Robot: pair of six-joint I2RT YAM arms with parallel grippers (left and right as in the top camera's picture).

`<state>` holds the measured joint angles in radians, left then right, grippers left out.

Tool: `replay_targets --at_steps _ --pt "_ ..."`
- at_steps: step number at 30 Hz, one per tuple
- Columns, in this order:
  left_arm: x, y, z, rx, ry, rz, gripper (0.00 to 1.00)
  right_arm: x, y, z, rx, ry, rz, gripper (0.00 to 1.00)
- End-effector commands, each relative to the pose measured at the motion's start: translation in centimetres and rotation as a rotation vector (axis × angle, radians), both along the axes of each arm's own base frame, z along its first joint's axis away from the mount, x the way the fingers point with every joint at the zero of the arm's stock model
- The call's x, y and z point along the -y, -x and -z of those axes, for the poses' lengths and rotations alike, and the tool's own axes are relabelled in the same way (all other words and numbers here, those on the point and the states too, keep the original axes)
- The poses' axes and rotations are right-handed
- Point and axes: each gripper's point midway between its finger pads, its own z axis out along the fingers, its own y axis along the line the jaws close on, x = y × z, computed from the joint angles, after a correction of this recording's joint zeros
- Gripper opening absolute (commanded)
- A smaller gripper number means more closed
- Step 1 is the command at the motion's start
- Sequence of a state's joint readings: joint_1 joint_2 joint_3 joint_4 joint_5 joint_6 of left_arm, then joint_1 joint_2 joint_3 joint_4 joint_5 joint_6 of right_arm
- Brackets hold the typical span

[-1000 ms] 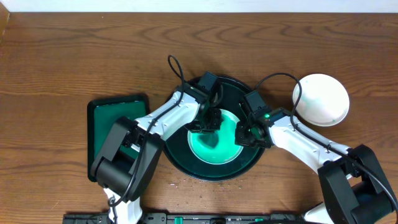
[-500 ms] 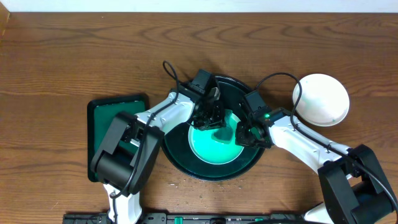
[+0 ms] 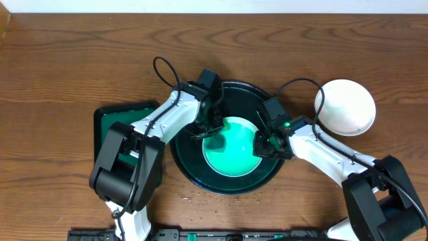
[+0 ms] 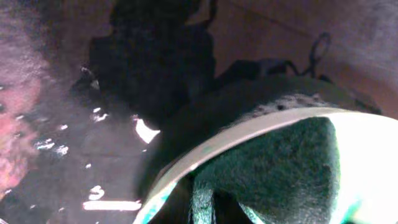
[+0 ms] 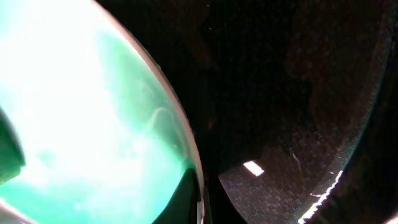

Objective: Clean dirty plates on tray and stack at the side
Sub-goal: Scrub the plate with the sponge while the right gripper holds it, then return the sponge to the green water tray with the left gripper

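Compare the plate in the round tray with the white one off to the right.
The mint plate lies in the round tray; the white plate sits on the table. The mint plate glows green overhead; the white plate looks plain white. The left gripper and right gripper are at the mint plate; neither touches the white plate. Both are round.

Seen from overhead: a broad wooden table (image 3: 67,60), dark reddish-brown, grained left to right and filling almost the whole view. Along the far edge, a thin pale strip (image 3: 214,5), wall or floor impossible to tell. At the far left corner, a sliver of lighter wood (image 3: 3,27). Across the near edge, a black rail (image 3: 200,235) with green fittings. On the boards toward the near side, a few pale specks (image 3: 194,198). Lit evenly from above, with soft, short shadows on the wood.
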<state>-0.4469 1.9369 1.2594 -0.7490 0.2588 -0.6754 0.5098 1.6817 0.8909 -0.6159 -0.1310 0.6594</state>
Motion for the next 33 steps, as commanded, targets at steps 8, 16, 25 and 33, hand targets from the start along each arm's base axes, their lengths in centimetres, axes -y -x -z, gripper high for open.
replay_targets --at_steps 8,16,25,33 --pt "-4.2 4.0 3.0 -0.111 -0.241 0.152 0.07 1.2 1.2 1.5 -0.049 0.06 0.0 0.01" --pt "3.3 6.7 1.4 -0.111 0.031 0.343 0.07 1.0 1.0 1.4 -0.041 0.056 0.0 0.01" --pt "8.0 6.3 0.5 -0.065 0.209 0.335 0.07 1.0 1.0 1.4 -0.041 0.056 0.0 0.01" --pt "7.6 2.0 -1.9 0.057 0.204 0.275 0.07 1.0 1.0 1.4 -0.042 0.056 0.0 0.01"
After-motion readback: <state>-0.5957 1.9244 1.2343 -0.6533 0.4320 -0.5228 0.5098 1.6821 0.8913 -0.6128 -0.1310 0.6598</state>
